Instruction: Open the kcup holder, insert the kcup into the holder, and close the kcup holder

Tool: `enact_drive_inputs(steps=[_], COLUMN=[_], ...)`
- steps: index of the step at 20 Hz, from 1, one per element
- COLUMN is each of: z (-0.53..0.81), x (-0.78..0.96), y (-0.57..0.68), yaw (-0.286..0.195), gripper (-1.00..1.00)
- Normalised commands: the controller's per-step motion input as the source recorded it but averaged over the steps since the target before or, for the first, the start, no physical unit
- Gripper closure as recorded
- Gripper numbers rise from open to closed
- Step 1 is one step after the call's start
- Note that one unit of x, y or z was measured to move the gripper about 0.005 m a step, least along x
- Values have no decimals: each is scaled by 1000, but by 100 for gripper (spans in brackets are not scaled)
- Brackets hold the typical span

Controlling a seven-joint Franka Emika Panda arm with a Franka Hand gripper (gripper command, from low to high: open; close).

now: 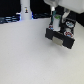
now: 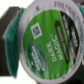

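Up close, the wrist view is almost filled by the kcup [image 2: 45,42], its green lid printed "DARK MAGIC" and its pale rim showing; it sits right at the gripper [image 1: 56,25], apparently held, though the fingers themselves are not visible and I cannot tell how far apart they stand. Directly beneath the gripper lies the black kcup holder [image 1: 62,37] on the white table [image 1: 25,55]. A tall white bottle-shaped object [image 1: 25,10] stands well away from the gripper.

Robot arm: white wrist housing above a black pincer [image 1: 61,36] body with dark fingers; finer markings are blurred.
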Motion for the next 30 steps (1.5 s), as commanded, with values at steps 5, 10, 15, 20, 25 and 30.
enact_drive_inputs(steps=[5, 10, 15, 20, 25, 30], z=[167, -5, -69, -135, -192, -232], x=[-15, -28, -151, -261, -214, -126], y=[556, 500, 399, 180, 70, 12], yaw=[48, 65, 91, 85, 66, 48], gripper=[100, 100, 100, 100, 100, 100])
